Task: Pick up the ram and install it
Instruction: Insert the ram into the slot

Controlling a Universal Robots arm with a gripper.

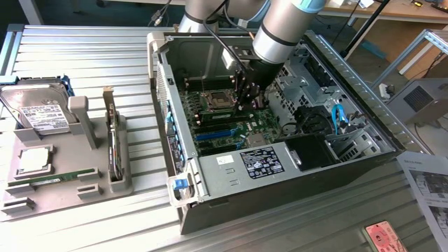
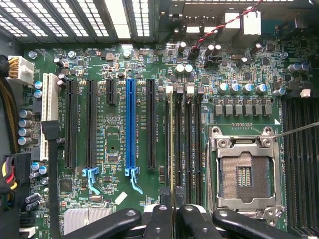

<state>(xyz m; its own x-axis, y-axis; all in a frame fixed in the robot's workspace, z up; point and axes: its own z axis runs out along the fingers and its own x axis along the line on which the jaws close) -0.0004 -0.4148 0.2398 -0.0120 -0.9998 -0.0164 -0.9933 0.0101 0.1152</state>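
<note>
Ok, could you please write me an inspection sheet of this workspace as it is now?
Surface: ribbed metal table, carrying an open computer case and a grey tray.
Job's things: ram edge-on between the fingers, in line with the memory slots beside the empty processor socket.
Clutter: tray holds hard drive, silver chip, another green stick.
Gripper: shut on the ram.
Cables: blue cable in the case; red-black wire by the board.
Surroundings: printed sheet at the exterior view's right.

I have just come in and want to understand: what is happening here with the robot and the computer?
The robot arm reaches into the open computer case. Its gripper is shut on the ram, holding it edge-on at the memory slots beside the empty processor socket on the motherboard. Whether the ram is fully seated cannot be told.
</note>
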